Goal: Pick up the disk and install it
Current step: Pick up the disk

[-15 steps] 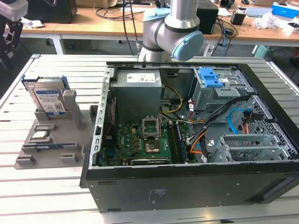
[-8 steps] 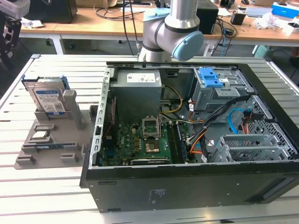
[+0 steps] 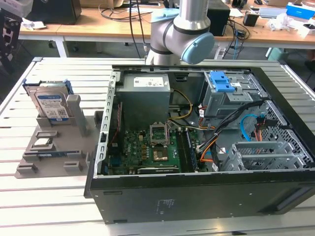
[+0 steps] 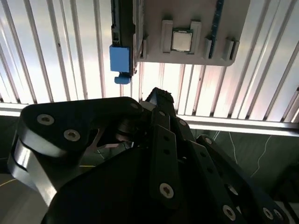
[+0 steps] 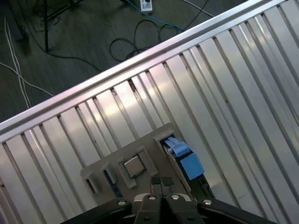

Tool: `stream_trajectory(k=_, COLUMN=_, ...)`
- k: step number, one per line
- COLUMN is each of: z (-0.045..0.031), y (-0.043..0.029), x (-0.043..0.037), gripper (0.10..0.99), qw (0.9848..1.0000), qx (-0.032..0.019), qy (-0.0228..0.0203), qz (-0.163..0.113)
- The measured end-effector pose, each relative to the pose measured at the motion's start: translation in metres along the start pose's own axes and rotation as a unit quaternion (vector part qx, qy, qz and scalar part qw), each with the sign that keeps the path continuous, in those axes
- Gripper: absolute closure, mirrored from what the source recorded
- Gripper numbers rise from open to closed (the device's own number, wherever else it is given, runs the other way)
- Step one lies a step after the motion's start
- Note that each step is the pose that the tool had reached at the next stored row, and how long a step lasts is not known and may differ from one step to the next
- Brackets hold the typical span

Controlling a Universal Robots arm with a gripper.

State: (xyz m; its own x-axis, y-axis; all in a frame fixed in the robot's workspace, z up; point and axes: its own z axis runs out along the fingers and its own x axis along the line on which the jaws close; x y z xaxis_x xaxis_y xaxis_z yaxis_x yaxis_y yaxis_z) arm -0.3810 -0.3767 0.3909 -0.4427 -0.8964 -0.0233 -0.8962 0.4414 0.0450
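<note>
Over the grey holder at the exterior view's left, my jaws hang clenched and empty, the disk standing on edge below, just beside their line.

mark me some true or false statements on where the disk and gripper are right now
1. The disk stands on edge in the grey holder, outside the computer case. True.
2. The gripper holds the disk. False: it is empty, fingers shut, above the holder.
3. The case lies open, showing its motherboard. True.
4. The disk's frame is red. False: it is blue.
5. A processor chip sits in a pocket of the holder. True.
</note>
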Motion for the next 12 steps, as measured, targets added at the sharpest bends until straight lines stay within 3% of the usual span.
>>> stream_trajectory(k=5, z=0.0, y=0.0, x=0.0, gripper=0.98, qw=0.9986, qx=-0.0012, qy=0.0023, qz=-0.053)
stream_trajectory(k=12, z=0.0, y=0.0, x=0.0, gripper=0.98, qw=0.9929, qx=-0.0028, qy=0.0054, qz=-0.119)
